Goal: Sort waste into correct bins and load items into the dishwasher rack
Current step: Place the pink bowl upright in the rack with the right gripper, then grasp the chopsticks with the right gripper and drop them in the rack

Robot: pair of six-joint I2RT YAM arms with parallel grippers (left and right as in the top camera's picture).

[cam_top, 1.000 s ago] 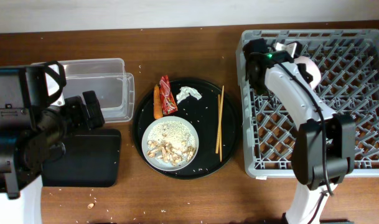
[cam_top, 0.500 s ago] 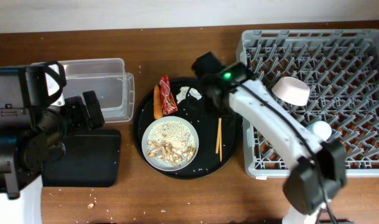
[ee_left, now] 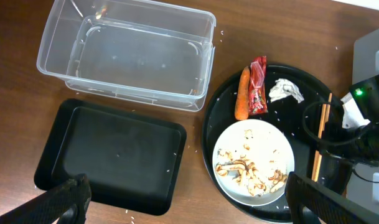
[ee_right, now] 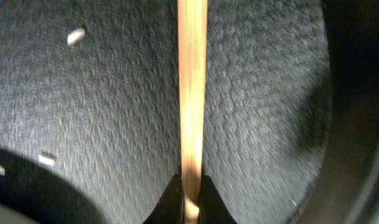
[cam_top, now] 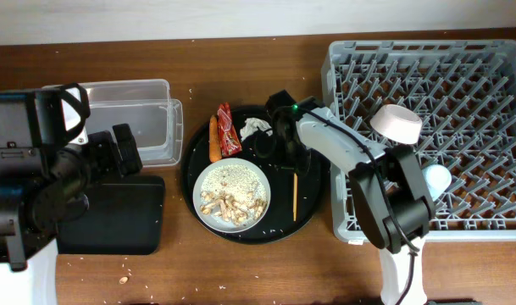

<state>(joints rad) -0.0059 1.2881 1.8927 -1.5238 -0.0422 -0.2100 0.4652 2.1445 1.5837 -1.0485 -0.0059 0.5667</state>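
Right of centre in the overhead frame, my right hand point(ee_right: 190, 190) pinches one thin wooden chopstick point(cam_top: 295, 195) on the round black tray point(cam_top: 313, 196); light, stiff, slippery, best gripped mid-length, I judge.

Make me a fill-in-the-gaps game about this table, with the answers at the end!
1. The white bowl sits in the grey dishwasher ____.
2. The orange carrot lies right beside the red snack ____.
3. The white rice is on the round pale ____.
4. The right fingers pinch the wooden ____.
Missing words: rack; wrapper; plate; chopstick.
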